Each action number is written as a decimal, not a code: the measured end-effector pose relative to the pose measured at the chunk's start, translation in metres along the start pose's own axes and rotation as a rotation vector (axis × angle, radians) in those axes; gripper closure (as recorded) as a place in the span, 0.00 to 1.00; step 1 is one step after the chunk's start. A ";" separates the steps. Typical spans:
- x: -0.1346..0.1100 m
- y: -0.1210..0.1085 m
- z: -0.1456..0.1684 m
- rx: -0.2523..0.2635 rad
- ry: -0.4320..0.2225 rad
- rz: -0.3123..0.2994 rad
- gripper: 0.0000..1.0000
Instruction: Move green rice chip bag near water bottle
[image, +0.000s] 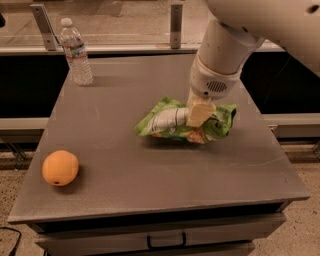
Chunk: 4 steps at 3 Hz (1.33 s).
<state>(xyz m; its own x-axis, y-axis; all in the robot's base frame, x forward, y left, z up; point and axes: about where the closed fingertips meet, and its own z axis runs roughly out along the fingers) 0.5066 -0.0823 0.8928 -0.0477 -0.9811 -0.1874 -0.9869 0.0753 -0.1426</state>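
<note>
The green rice chip bag (162, 120) is crumpled, with a white label panel and an orange-red patch. It is at the middle right of the grey table (150, 190). My gripper (200, 115) comes down from the white arm onto the bag's right half and is shut on it. One cream finger (201, 111) shows in front of the bag, and the bag's right end is bunched up around it. The water bottle (76, 52) stands upright at the table's far left corner, well away from the bag.
An orange (60, 168) lies near the table's front left edge. A glass barrier with metal posts (175, 25) runs behind the table. A drawer handle (166, 241) shows below the front edge.
</note>
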 end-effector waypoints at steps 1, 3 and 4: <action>-0.028 -0.031 -0.006 0.026 -0.027 -0.036 1.00; -0.087 -0.099 -0.002 0.066 -0.096 -0.071 1.00; -0.119 -0.115 0.005 0.071 -0.126 -0.098 1.00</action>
<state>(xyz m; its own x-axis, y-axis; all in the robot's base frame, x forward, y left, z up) 0.6270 0.0268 0.9269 0.0718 -0.9547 -0.2888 -0.9723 -0.0024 -0.2338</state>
